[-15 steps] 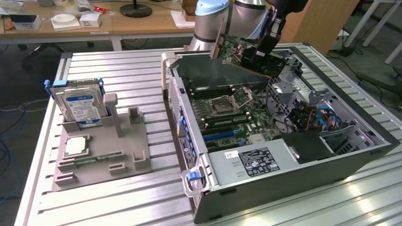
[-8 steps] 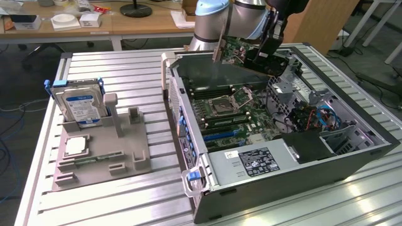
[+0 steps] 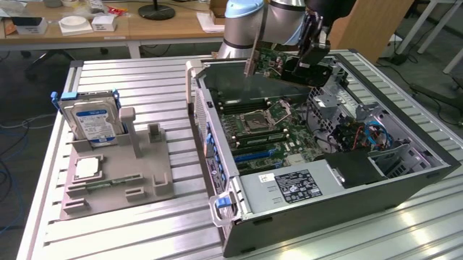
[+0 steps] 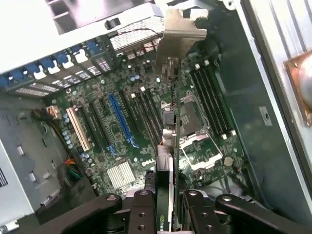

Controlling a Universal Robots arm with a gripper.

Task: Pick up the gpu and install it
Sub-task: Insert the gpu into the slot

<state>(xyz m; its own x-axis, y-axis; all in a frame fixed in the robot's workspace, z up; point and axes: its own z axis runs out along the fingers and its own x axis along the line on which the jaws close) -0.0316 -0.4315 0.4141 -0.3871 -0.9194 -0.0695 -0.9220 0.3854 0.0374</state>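
**Robot Holds the Card Over the Open Computer**

In the exterior view, the gripper (image 3: 300, 65) is pinching the gpu (image 3: 269, 60). The gpu hangs in the air above the far end of the open computer case (image 3: 405, 162). It touches nothing but the gripper. The robot holds the card by its top edge, and I think that is to keep the bottom edge free to go into a slot.

The case lies on its side on the metal table (image 3: 130, 76), so the green board (image 3: 278, 135) inside faces up and is easy to reach. A grey power box (image 3: 289, 187) fills the near end of the case. Blue wires (image 3: 372, 132) sit by the case wall at the exterior view's right, well away from the card.

A grey holder (image 3: 137, 179) lies near the table's edge at the exterior view's left. A hard drive (image 3: 90, 122) stands at its far corner. A small memory stick (image 3: 108, 182) lies near its front edge.

In the wrist view, the black fingers (image 4: 141, 207) press on both sides of the thin card. You see the card edge-on, with its silver bracket (image 4: 178, 34) at the far end. The board's long slots run the same way as the card, and one is a blue slot (image 4: 122, 119). The card is not in any slot yet. I see nothing between it and the board.
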